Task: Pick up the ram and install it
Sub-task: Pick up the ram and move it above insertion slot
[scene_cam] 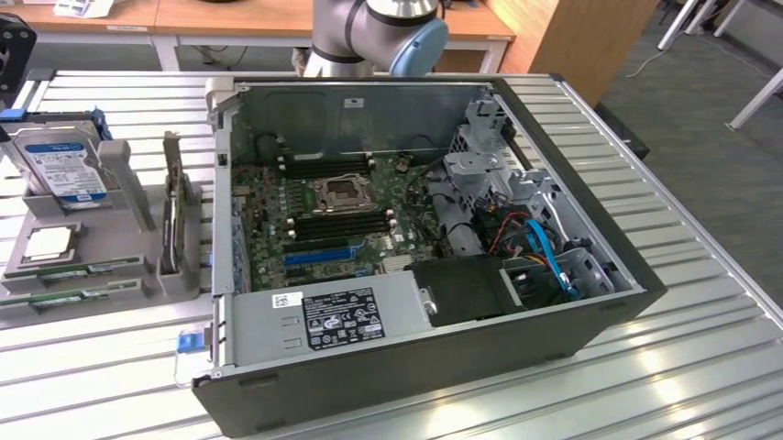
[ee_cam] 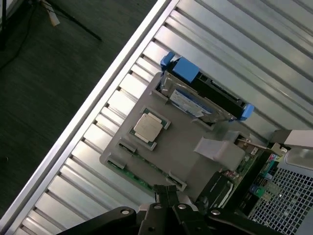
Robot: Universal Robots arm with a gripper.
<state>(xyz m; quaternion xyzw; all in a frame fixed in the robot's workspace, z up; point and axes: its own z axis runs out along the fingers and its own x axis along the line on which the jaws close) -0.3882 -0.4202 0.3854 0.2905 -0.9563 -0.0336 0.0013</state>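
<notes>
Two ram sticks (scene_cam: 73, 271) stand on edge in slots along the front edge of a grey parts holder (scene_cam: 123, 275), at the exterior view's left of the open computer case (scene_cam: 428, 348). In the wrist view the ram (ee_cam: 138, 177) shows as a thin green strip on the holder's edge (ee_cam: 186, 147), just beyond my fingertips. My gripper (ee_cam: 166, 190) hangs high above the holder, shut with nothing between its fingers. The black memory slots (scene_cam: 336, 225) run beside the processor socket (scene_cam: 340, 192) on the motherboard.
The holder also carries a hard drive (scene_cam: 64, 170) with blue rails, a loose processor (scene_cam: 47, 243) and an upright expansion card (scene_cam: 175, 215). The arm's base (scene_cam: 367, 37) stands behind the case. The slatted metal table (scene_cam: 685, 302) ends at an edge (ee_cam: 88, 105) above dark floor.
</notes>
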